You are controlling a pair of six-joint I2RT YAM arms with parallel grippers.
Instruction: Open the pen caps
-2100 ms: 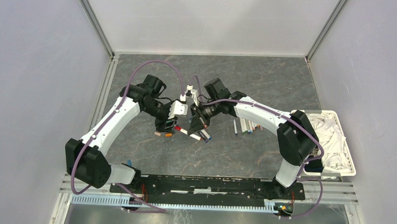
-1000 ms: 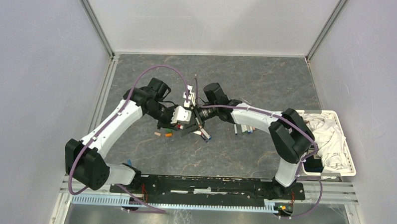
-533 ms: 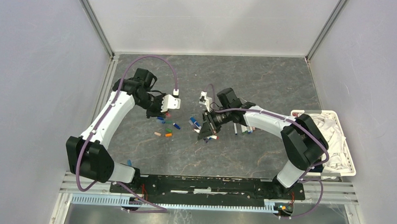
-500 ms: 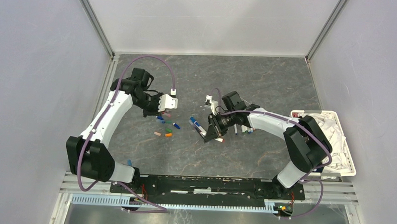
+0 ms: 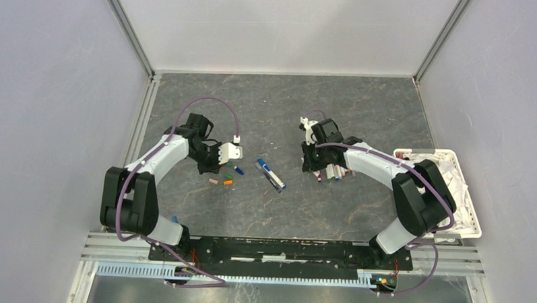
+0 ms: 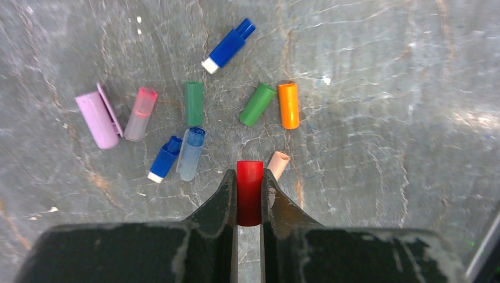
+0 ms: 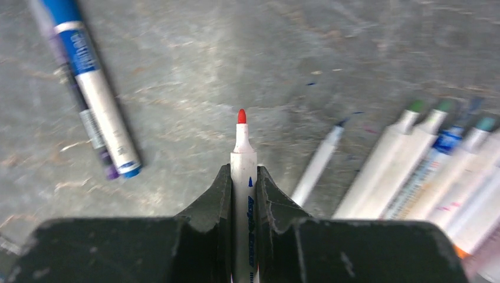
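Note:
In the left wrist view my left gripper point(image 6: 250, 177) is shut on a red pen cap point(image 6: 250, 194), low over the grey table. Several loose pen caps lie just ahead: purple point(image 6: 97, 119), pink point(image 6: 140, 113), two green point(image 6: 194, 103), orange point(image 6: 288, 105), blue point(image 6: 229, 45) and peach point(image 6: 278, 164). My right gripper point(image 7: 243, 172) is shut on an uncapped white pen point(image 7: 243, 154) with a red tip. From above, the left gripper point(image 5: 218, 166) hangs by the cap pile point(image 5: 229, 172), and the right gripper point(image 5: 312, 165) is beside a row of pens point(image 5: 334, 172).
Two capped pens with blue and purple ends point(image 5: 270, 174) lie between the arms, also seen as pens point(image 7: 94, 88) from the right wrist. A white basket point(image 5: 460, 235) holding white cloth stands at the right edge. Grey walls enclose the table.
The two grippers have pulled apart. The left one carried the red cap left to the cap pile. The right one carried the bare pen right, to the row of pens.

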